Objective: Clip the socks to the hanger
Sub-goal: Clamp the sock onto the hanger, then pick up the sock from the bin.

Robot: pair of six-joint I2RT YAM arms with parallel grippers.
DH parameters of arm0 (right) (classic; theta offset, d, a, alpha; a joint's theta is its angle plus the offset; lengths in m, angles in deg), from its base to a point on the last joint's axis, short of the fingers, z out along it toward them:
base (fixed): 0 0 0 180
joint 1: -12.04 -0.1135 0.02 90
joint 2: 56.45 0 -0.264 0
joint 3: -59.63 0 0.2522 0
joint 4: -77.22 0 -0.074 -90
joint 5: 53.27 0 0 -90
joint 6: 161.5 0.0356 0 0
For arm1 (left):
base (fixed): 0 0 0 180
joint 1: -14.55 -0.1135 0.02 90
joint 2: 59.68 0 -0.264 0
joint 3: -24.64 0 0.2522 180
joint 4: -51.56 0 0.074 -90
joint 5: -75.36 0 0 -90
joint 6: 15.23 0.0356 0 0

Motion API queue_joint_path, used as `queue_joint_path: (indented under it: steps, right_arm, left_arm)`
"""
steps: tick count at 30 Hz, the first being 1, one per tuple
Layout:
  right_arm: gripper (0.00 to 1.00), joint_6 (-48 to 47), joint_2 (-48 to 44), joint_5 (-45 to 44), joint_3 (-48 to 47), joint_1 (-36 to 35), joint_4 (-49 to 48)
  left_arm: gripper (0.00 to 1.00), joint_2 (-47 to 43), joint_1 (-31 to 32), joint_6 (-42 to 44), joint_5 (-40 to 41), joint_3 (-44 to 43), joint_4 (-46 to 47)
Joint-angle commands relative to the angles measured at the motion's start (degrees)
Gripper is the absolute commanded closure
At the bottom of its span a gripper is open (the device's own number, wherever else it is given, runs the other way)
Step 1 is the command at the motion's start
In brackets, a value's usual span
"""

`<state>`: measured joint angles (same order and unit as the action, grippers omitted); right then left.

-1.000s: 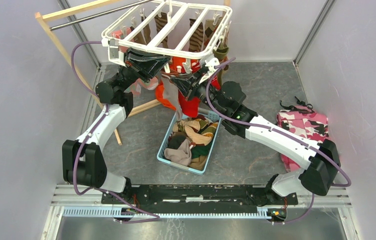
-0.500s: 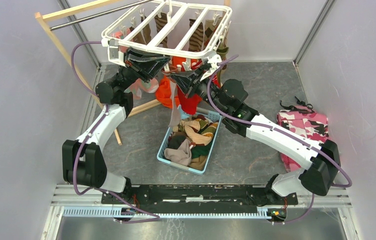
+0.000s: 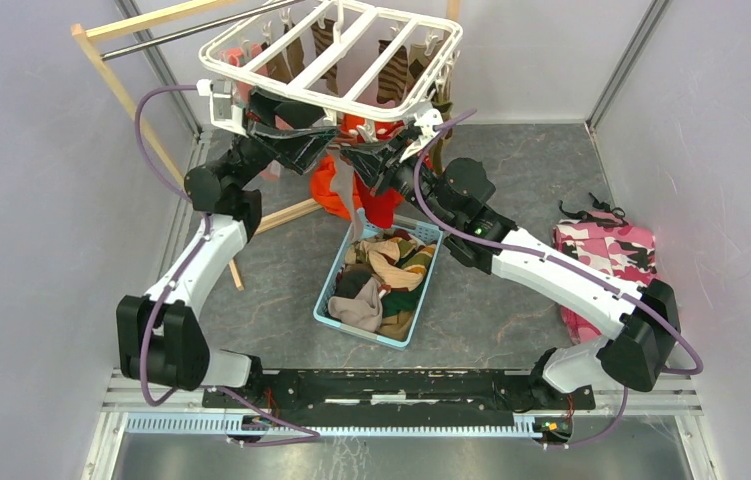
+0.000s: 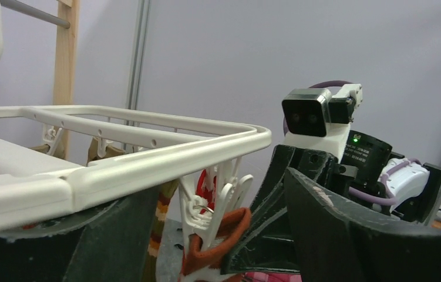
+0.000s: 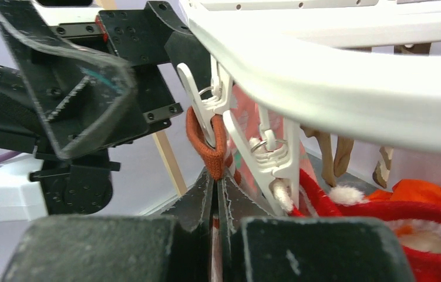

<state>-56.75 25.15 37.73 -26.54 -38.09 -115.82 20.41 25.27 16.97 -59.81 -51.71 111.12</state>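
Observation:
The white hanger [image 3: 351,101] hangs tilted over the far middle, with several brown striped socks clipped at its back. From a front clip [image 4: 218,205] hangs a pale sock [image 3: 348,205], its reddish-brown cuff [image 5: 206,147] pinched in that clip [image 5: 206,111]. My left gripper [image 4: 218,194] is open, one finger [image 4: 347,235] on each side of the clip, touching nothing. Just under the clip, my right gripper [image 5: 218,179] is shut on the sock below the cuff. In the top view the left gripper [image 3: 316,140] and right gripper [image 3: 366,160] meet under the hanger's front rim [image 4: 165,155].
A light-blue basket [image 3: 329,292] of mixed socks [image 3: 386,270] stands on the floor below the grippers. Red and orange garments [image 3: 381,205] hang behind the clip. A wooden rail stand [image 3: 111,70] is at the left. A pink camouflage garment [image 3: 606,255] lies at the right.
My left gripper has opened and let go of the clip, which now holds the cuff. The hanger has swung slightly up and back. The right gripper keeps its hold on the sock.

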Motion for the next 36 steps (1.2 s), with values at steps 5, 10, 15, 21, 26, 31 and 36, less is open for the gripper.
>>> queue_joint_path:
  steps: [5, 10, 15, 21, 26, 31, 36]
  right_arm:
    - [0.78, -1.2, -2.4, -0.6, 0.6, 0.4, -0.9]
    - [0.65, -2.9, -3.5, 1.1, 2.2, 0.4, -0.8]
    - [0.52, -6.7, -5.7, 6.1, 5.4, 0.5, -0.9]
    - [0.33, -14.1, -11.6, 13.4, 12.3, 0.5, 2.1]
    - [0.25, -17.9, -18.2, 14.4, 19.6, 0.5, 3.7]
    - [0.22, -20.3, -23.3, 15.7, 26.3, 0.5, 6.2]
    - [0.21, -19.0, -25.6, 19.0, 34.4, 0.5, 6.1]
  left_arm:
    - [0.09, -11.3, 0.0, 10.6, 7.5, 5.4, -15.7]
    - [0.07, -18.6, 0.0, 19.0, 14.0, 7.3, -34.8]
    - [0.07, -25.0, 0.0, 24.4, 16.8, 8.5, -46.6]
    - [0.07, -34.8, 0.0, 29.3, 16.9, 12.4, -57.4]
    - [0.02, -42.3, 0.0, 30.2, 15.6, 18.3, -62.0]
    - [0.00, -48.6, 0.0, 30.4, 14.7, 25.8, -65.4]
    - [0.00, -50.8, 0.0, 26.8, 12.6, 34.0, -66.2]
